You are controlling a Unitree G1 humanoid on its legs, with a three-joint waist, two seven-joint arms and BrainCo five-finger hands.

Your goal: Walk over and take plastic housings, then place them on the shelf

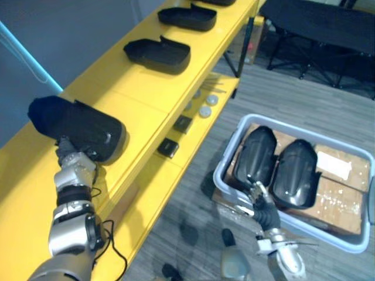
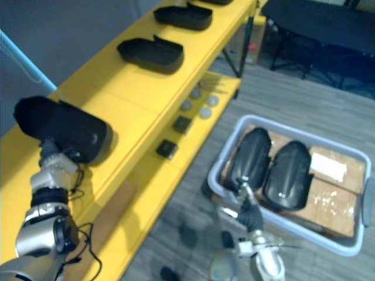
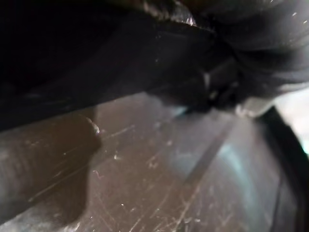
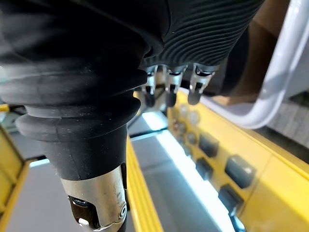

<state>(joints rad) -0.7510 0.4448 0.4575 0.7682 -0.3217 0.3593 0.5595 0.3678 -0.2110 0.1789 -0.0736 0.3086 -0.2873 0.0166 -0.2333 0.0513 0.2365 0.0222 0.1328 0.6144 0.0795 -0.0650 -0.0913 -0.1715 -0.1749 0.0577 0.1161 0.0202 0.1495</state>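
Long yellow shelf (image 1: 135, 88) slanting from lower left to top centre. Grey tub (image 1: 229, 149) on the floor at lower right, lined with cardboard (image 1: 345, 199).

Two waiting housings (image 1: 296, 172) side by side in the tub, black and glossy. Three parked housings (image 1: 157, 54) already set out along the shelf top toward the upper centre.

Carried housing (image 1: 82, 129) at centre left, over the shelf top and close to its front edge. Resting or just clear of the surface: impossible to say. Left hand (image 1: 73, 157) tucked under its near end, grip not readable.

Right hand (image 1: 261, 202) at bottom centre, just beside the tub's near rim, relaxed and empty. Small parts (image 1: 183, 123) scattered on the lower tier.

Likely hazard: a tip off the front edge on release, given the placement so near the lip. Also possible: a nudge of the tub by the idle right hand.

From the head cameras, the whole layout. From the right wrist, dark-tipped fingers (image 4: 169, 92) hanging loose above the lower tier. From the left wrist, a scratched dark surface at very close range, probably the carried housing.
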